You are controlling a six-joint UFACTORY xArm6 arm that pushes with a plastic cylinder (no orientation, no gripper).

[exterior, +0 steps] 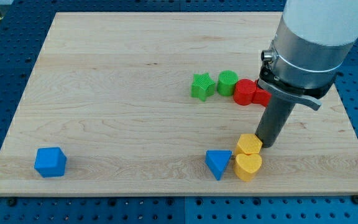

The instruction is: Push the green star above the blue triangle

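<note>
My tip (265,144) seems to touch the yellow block (249,144); green star (202,86) sits above blue triangle (218,163); I have no gripper

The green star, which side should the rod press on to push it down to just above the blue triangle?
Press the green star's top edge, coming from the view's top. The blue triangle lies almost straight below, slightly right. My tip sits beside the yellow blocks, so circle round first.

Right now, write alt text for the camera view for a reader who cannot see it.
My tip rests at the upper right of two yellow blocks, with the blue triangle on their left. Above them on the wooden board sit the green star, a green cylinder and red blocks; a blue cube lies at bottom left.
</note>
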